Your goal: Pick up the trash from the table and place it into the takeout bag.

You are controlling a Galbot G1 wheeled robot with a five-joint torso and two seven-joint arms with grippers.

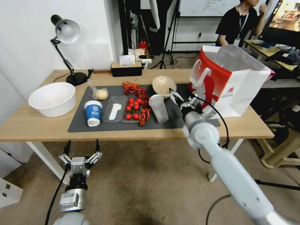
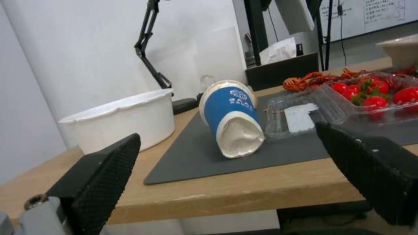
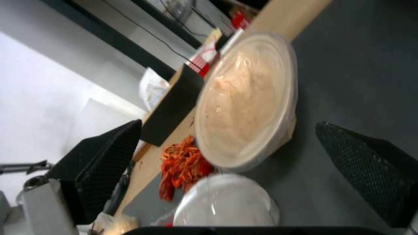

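On the table's (image 1: 37,125) dark mat, a blue-white paper cup (image 1: 93,113) (image 2: 231,114) lies on its side, base toward the front edge. A clear bag with a pale lump (image 1: 100,92) sits behind it. A clear plastic cup (image 1: 158,108) (image 3: 226,204) is mid-mat, with a round clear bowl (image 1: 164,85) (image 3: 248,101) behind it. The red-and-white takeout bag (image 1: 228,81) stands open at the right. My right gripper (image 1: 175,96) (image 3: 228,127) is open well above the mat, next to the bowl's near rim. My left gripper (image 1: 81,147) (image 2: 227,131) is open just off the front edge, facing the paper cup.
A clear clamshell tray with cherry tomatoes (image 1: 122,110) (image 2: 348,98) and red crayfish shells (image 1: 136,88) lie mid-mat. A large white bowl (image 1: 53,98) (image 2: 126,120) sits at the left, a desk lamp (image 1: 67,31) and black tissue box (image 1: 126,68) along the back edge.
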